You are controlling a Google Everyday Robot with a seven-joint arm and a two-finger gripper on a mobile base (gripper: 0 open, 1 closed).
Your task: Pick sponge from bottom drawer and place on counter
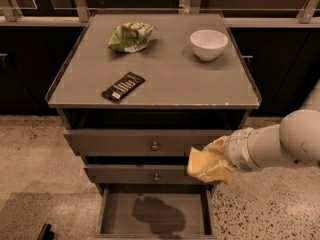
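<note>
in the camera view i am clamping the sponge (206, 165) in the gripper (223, 160), hanging it before the middle drawer (130, 174), above the open bottom drawer (155, 215). the pick is looking done to me; raising it onto the counter (170, 81) and releasing is remaining.

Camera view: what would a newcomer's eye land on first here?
The white arm reaching in from the right, its gripper holding the pale-yellow sponge in front of the middle drawer, above the open bottom drawer. Next, the grey counter above, carrying a white bowl, a green snack bag and a dark wrapped bar.
</note>
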